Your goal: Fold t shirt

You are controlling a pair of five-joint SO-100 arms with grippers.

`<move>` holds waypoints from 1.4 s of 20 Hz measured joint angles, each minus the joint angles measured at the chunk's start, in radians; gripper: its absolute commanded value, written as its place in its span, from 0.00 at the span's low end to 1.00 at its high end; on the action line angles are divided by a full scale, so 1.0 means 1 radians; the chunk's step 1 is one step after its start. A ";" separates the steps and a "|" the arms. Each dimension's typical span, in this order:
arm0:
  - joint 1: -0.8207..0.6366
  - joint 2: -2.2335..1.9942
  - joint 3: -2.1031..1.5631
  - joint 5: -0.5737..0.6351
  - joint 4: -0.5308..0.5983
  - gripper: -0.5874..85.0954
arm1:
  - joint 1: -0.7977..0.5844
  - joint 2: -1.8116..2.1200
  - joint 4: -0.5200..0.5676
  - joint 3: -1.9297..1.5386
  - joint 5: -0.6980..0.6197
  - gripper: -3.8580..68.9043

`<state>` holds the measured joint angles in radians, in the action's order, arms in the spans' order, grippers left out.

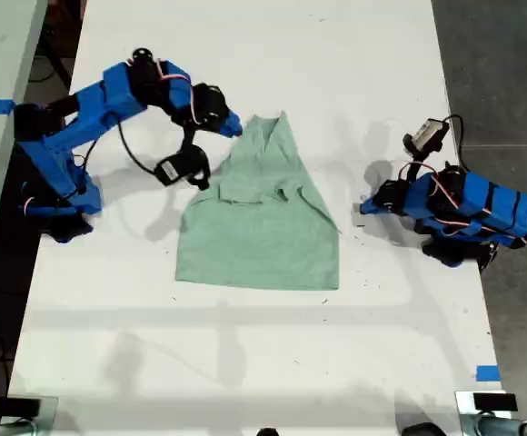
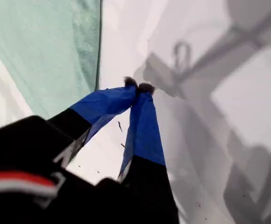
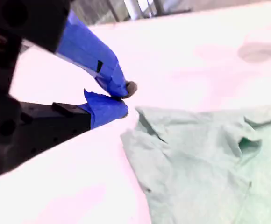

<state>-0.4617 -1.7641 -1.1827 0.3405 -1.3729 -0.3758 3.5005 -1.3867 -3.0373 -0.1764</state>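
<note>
1. The t shirt (image 1: 259, 222) is seen lying flat on the white table (image 1: 245, 363), near the middle of the exterior view, wrinkled, with both sleeves folded in over the body and the upper part narrowed to a point at the far end.
2. The wide hem is turned toward the exterior view's bottom edge, and a shallow crease is seen across the cloth about halfway up.
3. In the second wrist view the t shirt (image 3: 210, 163) is shown just beside my second gripper (image 3: 124, 100); its blue jaws are brought nearly together with nothing held between them, and the tips are just off the cloth's edge.
4. In the exterior view my second gripper (image 1: 230, 127) is placed at the shirt's upper corner on the exterior view's left side.
5. My first gripper (image 2: 139, 87) is seen closed, tip against tip, empty, over bare table, with the t shirt (image 2: 42, 51) well apart from it.
6. In the exterior view my first gripper (image 1: 365, 207) is drawn back on the exterior view's right.
</note>
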 measured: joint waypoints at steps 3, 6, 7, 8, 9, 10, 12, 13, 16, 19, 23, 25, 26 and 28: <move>-0.028 -0.347 -0.175 0.034 -0.021 0.01 | 0.000 0.000 0.000 0.000 0.000 0.07; 0.020 -0.733 -0.604 0.021 0.163 0.01 | 0.000 0.000 0.000 0.000 0.000 0.07; 0.032 -0.859 -0.779 0.009 0.238 0.01 | 0.000 0.000 0.000 0.000 0.000 0.07; 0.038 -0.994 -0.968 -0.003 0.313 0.01 | 0.000 0.000 0.000 0.000 0.000 0.07; 0.044 -1.118 -1.147 -0.015 0.379 0.01 | 0.000 0.000 0.000 0.000 0.000 0.07; 0.058 -1.236 -1.313 -0.021 0.430 0.00 | 0.000 0.000 0.000 0.000 0.000 0.07; 0.072 -1.465 -1.583 -0.025 0.457 0.00 | 0.000 0.000 0.000 0.000 0.000 0.07; 0.066 -1.595 -1.701 -0.028 0.443 0.00 | 0.000 0.000 0.000 0.000 0.000 0.07; 0.040 -1.802 -1.888 -0.046 0.344 0.00 | 0.000 0.000 0.000 0.000 0.000 0.07; 0.031 -1.829 -1.928 -0.052 0.341 0.00 | 0.000 0.000 0.000 0.000 0.000 0.07; 0.038 -1.833 -1.942 -0.075 0.341 0.00 | 0.000 0.000 0.000 0.000 0.000 0.07; 0.038 -1.833 -1.942 -0.080 0.341 0.00 | 0.000 0.000 0.000 0.000 0.002 0.07; 0.038 -1.833 -1.944 -0.081 0.341 0.00 | 0.000 0.000 0.000 0.000 0.002 0.07; 0.029 -1.833 -1.948 -0.087 0.341 0.00 | 0.000 0.000 0.000 0.000 0.003 0.07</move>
<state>-0.4326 -3.5972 -3.1309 0.2531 -1.0324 -0.3758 3.5005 -1.3867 -3.0373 -0.1733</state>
